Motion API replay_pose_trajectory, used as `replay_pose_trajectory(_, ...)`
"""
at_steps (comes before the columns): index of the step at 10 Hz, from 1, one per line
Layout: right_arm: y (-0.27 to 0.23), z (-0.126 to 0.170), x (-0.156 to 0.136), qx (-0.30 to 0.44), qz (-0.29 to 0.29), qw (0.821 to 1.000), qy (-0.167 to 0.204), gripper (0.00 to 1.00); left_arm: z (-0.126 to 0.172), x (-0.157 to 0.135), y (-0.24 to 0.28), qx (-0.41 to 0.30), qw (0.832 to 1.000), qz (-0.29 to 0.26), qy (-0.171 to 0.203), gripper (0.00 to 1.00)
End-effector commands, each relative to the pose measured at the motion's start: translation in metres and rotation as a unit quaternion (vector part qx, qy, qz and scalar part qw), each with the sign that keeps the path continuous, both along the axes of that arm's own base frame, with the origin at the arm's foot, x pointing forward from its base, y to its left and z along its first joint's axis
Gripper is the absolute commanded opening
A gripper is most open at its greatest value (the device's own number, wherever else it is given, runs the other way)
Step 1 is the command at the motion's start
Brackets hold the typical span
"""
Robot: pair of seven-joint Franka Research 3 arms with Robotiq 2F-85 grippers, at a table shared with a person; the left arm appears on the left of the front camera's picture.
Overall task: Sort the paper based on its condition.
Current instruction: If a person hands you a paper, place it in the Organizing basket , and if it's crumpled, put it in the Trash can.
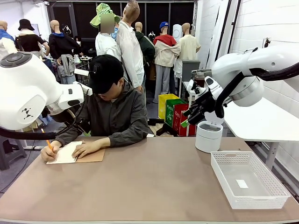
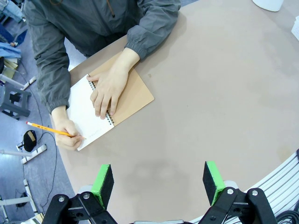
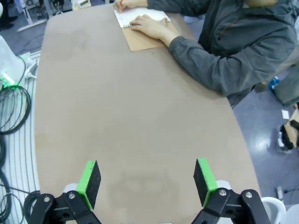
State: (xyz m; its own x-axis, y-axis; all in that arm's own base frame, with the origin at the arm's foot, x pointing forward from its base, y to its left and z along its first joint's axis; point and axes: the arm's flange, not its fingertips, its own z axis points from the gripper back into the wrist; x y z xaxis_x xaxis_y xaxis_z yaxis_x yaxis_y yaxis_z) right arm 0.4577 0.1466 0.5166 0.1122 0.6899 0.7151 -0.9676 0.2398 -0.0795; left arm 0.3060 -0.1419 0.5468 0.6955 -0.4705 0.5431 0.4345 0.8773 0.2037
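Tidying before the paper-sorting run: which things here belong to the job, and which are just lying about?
Job, probably: white plastic lattice basket; white round bin; left gripper and right gripper, both open.
Lying about: tan-covered spiral notebook and yellow pencil, which the person is using.

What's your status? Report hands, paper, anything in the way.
Left hand open over the table. Right hand open, up by the white bin. Person writing in the notebook, palm flat on it.
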Motion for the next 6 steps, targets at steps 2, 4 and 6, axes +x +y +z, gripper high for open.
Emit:
replay_pose_trajectory(2, 0.0016, 0.0007, -0.0003, 0.001, -0.001, 1.000, 0.002, 1.00, 0.0004, 0.0000, 0.0012, 0.004, 1.000, -0.005, 0.000, 1.00)
replay_pose_trajectory(4, 0.0016, 0.0007, -0.0003, 0.001, -0.001, 1.000, 0.002, 1.00, 0.0004, 0.0000, 0.0012, 0.004, 1.000, -0.005, 0.000, 1.00)
replay_pose_trajectory(6, 0.0016, 0.0007, -0.0003, 0.001, -0.001, 1.000, 0.002, 1.00, 0.0004, 0.0000, 0.0012, 0.004, 1.000, -0.005, 0.000, 1.00)
